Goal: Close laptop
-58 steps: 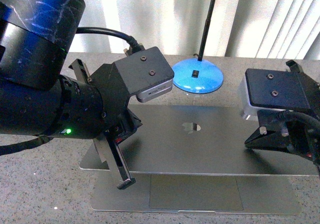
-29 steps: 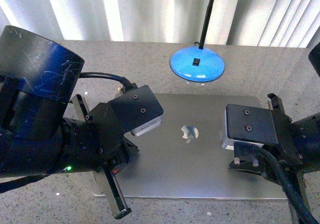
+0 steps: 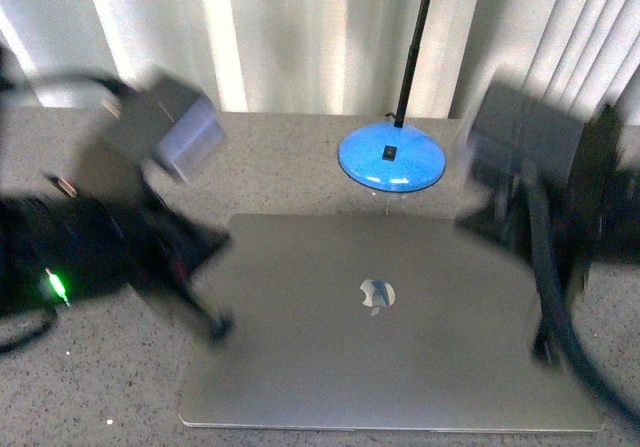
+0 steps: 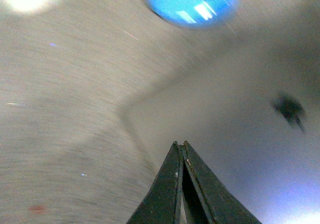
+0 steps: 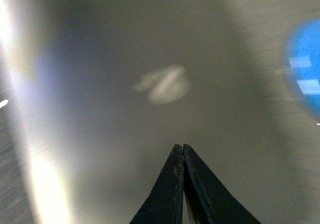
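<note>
Front: laptop (image 3: 400, 357) lies flat near us, lid down, so we judge it closed. Left arm (image 3: 100, 257) & right arm (image 3: 560, 207), both blurred, flank it; neither seems to touch the lid. Lamp base (image 3: 392, 157) sits just past its far edge, not in the way.

Left wrist: left gripper (image 4: 182, 151) tips pressed together, empty, prob. for pushing not grasping, over the lid near its left edge.

Right wrist: right gripper (image 5: 182, 151) pinched too, empty, above the lid, right of the logo (image 5: 162, 86).

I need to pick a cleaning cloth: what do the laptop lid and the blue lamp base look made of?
The laptop lid looks like matte silver-grey metal, probably aluminium: even soft sheen, shiny logo. The lamp base seems glossy blue plastic or painted metal: bright highlights, but which is unclear.
</note>
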